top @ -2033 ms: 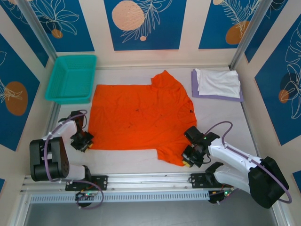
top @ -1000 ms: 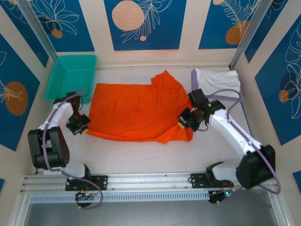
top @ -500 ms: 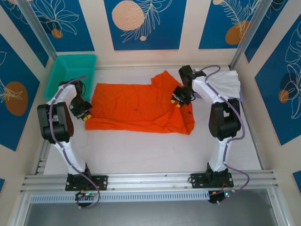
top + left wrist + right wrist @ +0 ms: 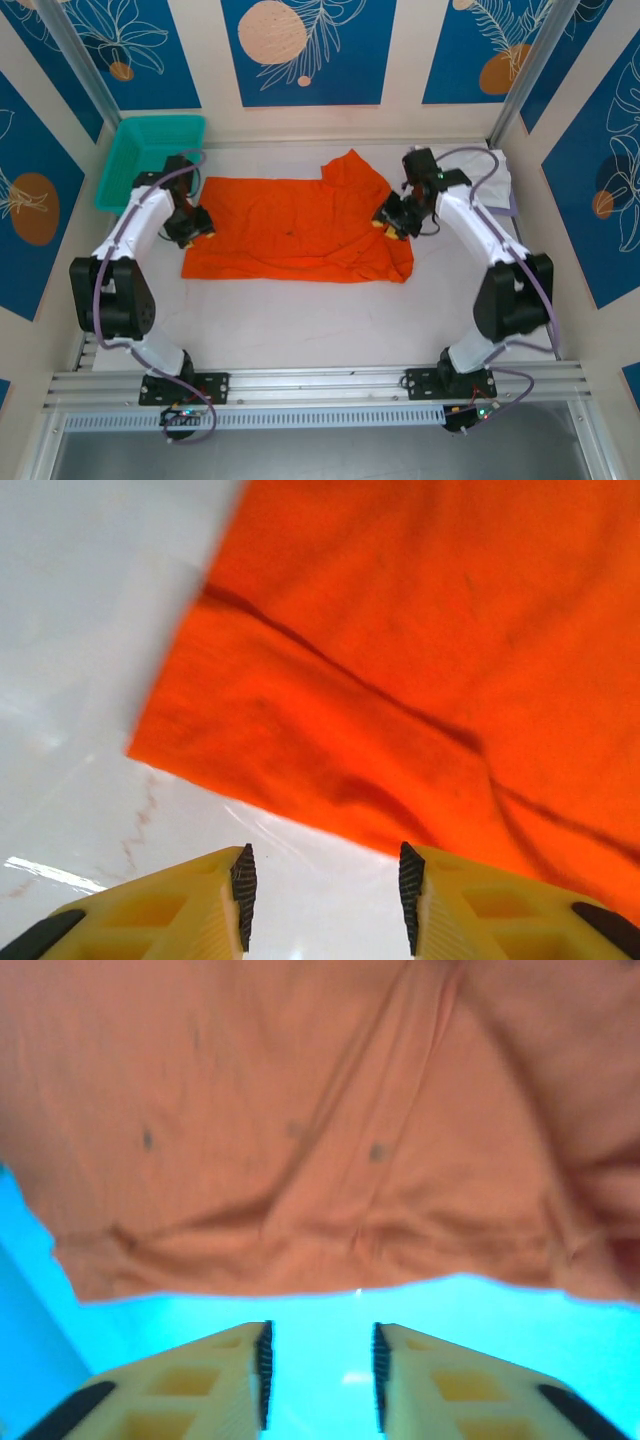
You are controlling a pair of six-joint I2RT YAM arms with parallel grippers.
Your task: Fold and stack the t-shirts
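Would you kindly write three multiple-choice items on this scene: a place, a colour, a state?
1. Where is the teal basket? A) far left corner B) far right corner C) near edge
2. What colour is the t-shirt in the middle? A) white B) orange C) green
3. How is the left end effector? A) shut on cloth B) open, empty C) shut on the basket
Key: 1 A, it sits at the far left; 2 B, the cloth is bright orange; 3 B, bare table shows between its fingertips.

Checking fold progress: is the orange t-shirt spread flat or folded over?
Folded over. The orange t-shirt lies as a short band; the left wrist view shows one layer's edge atop another.
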